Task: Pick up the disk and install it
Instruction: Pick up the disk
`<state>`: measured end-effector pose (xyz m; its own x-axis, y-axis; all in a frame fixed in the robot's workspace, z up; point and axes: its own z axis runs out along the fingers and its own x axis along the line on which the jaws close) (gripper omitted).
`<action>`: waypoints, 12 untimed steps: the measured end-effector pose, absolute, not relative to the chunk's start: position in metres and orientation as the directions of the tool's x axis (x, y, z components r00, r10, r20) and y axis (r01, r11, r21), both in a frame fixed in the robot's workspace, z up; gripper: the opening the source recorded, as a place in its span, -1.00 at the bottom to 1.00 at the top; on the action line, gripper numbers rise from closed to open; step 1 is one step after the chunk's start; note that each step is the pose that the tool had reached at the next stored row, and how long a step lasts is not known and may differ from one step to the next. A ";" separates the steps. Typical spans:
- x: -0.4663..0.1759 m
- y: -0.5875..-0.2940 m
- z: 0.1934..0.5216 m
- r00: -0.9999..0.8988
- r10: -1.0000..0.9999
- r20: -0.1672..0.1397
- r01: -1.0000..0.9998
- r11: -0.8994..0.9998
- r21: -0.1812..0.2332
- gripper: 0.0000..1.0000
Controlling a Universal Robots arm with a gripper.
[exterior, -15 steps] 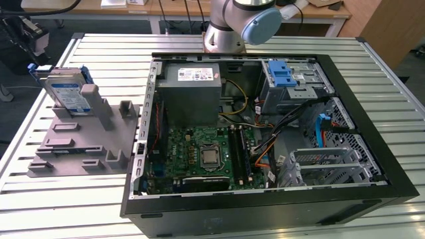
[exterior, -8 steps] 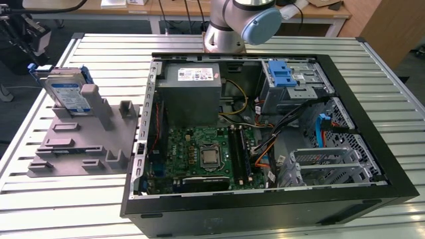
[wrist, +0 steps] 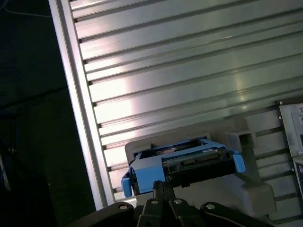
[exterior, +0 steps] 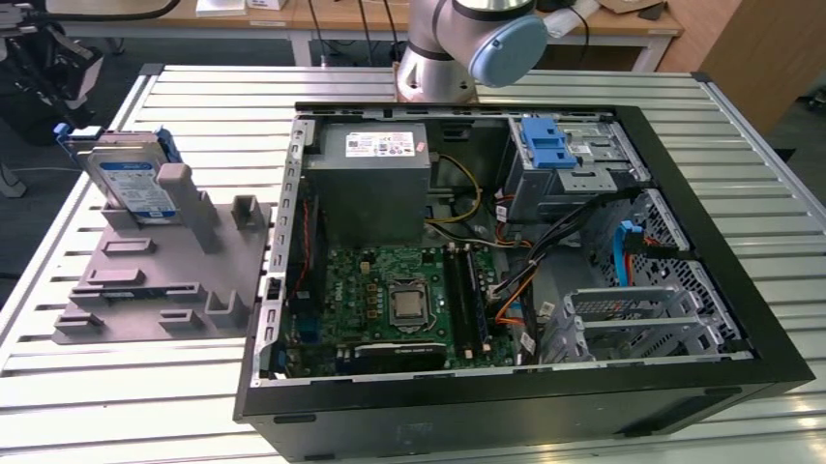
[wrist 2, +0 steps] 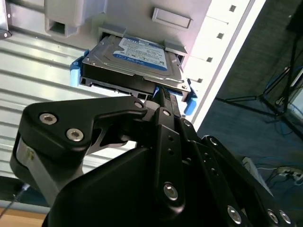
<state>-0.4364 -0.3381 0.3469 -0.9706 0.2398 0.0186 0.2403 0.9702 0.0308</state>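
Note:
The disk [exterior: 130, 184] is a silver hard drive with a white-and-blue label and blue rails. It stands on edge in a grey holder [exterior: 168, 280] at the exterior view's left, on the slatted metal table. Both wrist views show it: the disk [wrist 2: 137, 59] seated in the holder's slot, and the disk's [wrist: 182, 163] blue-railed end. My black gripper [wrist 2: 163, 97] points at the disk from a distance and does not touch it. Its fingers [wrist: 159, 188] lie together with nothing between them. The arm's base [exterior: 446, 48] stands behind the computer case.
An open black computer case [exterior: 516, 416] lies right of the holder, showing a grey power-supply box [exterior: 371, 184], a green motherboard [exterior: 400, 300], a silver bay with a blue latch [exterior: 555, 145] and a metal cage [exterior: 633, 319]. The table edge [wrist: 75, 94] drops to dark floor.

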 end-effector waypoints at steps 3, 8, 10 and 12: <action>-0.436 -0.338 0.347 -0.982 0.190 0.018 0.191 0.981 0.028 -0.79; -0.437 -0.338 0.346 -0.994 0.104 0.018 0.105 0.994 0.025 -0.79; -0.437 -0.338 0.346 -0.997 0.071 0.018 0.072 0.997 0.025 -0.79; -0.437 -0.338 0.346 -0.999 0.035 0.018 0.035 0.999 0.025 -0.79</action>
